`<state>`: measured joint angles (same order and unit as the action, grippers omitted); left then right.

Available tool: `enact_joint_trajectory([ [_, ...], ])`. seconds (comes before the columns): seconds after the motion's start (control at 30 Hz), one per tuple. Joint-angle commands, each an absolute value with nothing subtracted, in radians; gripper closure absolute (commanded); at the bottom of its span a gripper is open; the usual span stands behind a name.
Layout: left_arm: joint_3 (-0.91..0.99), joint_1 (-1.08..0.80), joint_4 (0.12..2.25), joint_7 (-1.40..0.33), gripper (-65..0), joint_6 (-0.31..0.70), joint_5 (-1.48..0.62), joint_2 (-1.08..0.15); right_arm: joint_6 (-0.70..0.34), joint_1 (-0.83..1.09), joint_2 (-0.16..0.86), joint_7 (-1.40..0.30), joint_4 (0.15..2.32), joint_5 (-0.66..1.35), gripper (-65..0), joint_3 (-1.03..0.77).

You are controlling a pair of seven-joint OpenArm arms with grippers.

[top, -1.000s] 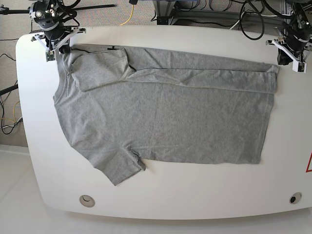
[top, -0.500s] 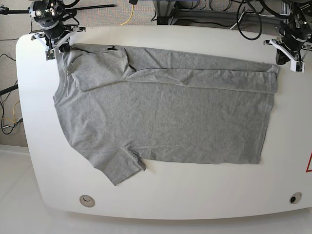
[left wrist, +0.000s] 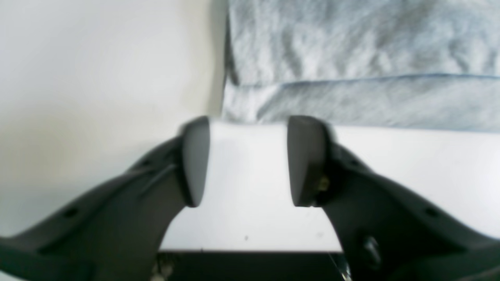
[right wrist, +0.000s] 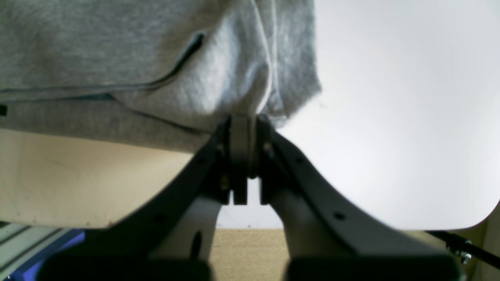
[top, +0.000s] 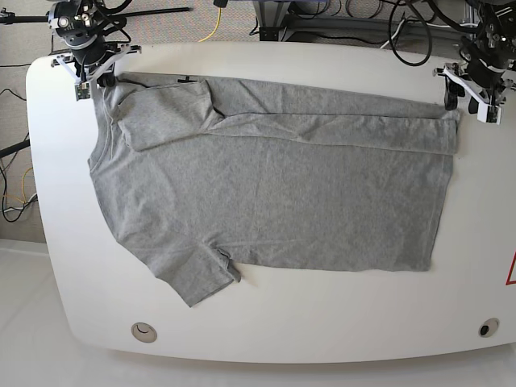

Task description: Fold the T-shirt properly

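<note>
The grey T-shirt (top: pixel 266 193) lies spread across the white table, its far long edge folded over toward the middle, one sleeve (top: pixel 197 278) pointing at the near edge. In the base view my right gripper (top: pixel 93 81) stands at the far left corner, shut on a bunched fold of the T-shirt (right wrist: pixel 117 58); the right wrist view shows the cloth pinched at the right gripper (right wrist: pixel 244 128). My left gripper (top: pixel 468 98) is at the far right, by the folded hem corner. In the left wrist view the left gripper (left wrist: pixel 250 156) is open and holds nothing, with the hem (left wrist: pixel 351 101) just beyond its tips.
The white table (top: pixel 282 322) has rounded corners and two round holes near its front edge (top: pixel 144 331) (top: pixel 488 327). A red mark (top: pixel 511 270) sits at its right edge. Cables and frame legs crowd the floor behind the far edge.
My left gripper has opened, let go of the hem corner and moved slightly to the left. The right gripper and the T-shirt stay as they were.
</note>
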<state>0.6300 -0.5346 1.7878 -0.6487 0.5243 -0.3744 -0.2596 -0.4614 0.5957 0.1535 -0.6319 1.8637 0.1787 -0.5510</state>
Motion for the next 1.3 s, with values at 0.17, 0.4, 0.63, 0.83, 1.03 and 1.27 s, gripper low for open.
enact_joint_trajectory([
  [0.17,0.629,-0.522,1.807,-0.592,-40.9,0.516,-0.389,-0.278,-0.464,0.594,0.169,-0.616,1.878,0.177,-0.2,-0.556],
  [0.4,0.622,-0.498,1.804,-0.602,-39.2,0.515,-0.394,-0.276,-0.465,0.595,0.169,-0.616,1.878,0.177,-0.4,-0.556],
  [0.63,0.624,-0.483,1.788,-0.627,-31.7,0.537,-0.413,-0.277,-0.469,0.595,0.169,-0.611,1.877,0.178,-0.7,-0.553],
  [0.83,0.632,-0.479,1.768,-0.653,-13.7,0.566,-0.434,-0.278,-0.47,0.595,0.167,-0.611,1.877,0.183,-0.8,-0.555],
  [1.03,0.644,-0.49,1.754,-0.659,-12.7,0.577,-0.463,-0.273,-0.472,0.589,0.168,-0.615,1.872,0.184,-1.2,-0.554],
  [1.27,0.633,-0.49,1.759,-0.633,-30.2,0.568,-0.451,-0.273,-0.47,0.59,0.17,-0.619,1.871,0.184,-1.5,-0.556],
])
